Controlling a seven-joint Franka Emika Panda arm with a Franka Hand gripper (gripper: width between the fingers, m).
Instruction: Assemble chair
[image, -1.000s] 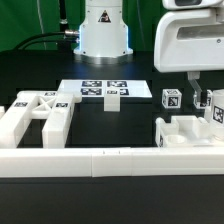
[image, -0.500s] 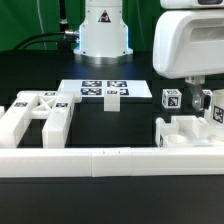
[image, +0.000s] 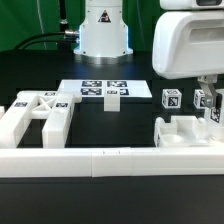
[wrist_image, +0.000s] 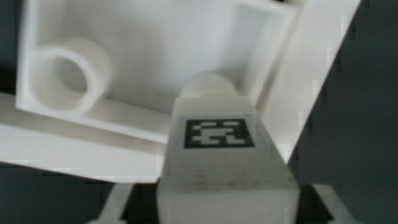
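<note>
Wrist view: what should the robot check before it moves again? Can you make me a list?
1. Hand shut on the tagged post: ok.
2. Post's tag faces the wrist camera: ok.
3. Holed slab in sight just past the post: ok.
4. Post lined up with the slab's hole: cannot tell.
5. Spare post stands apart from the hand in the exterior view: ok.
</note>
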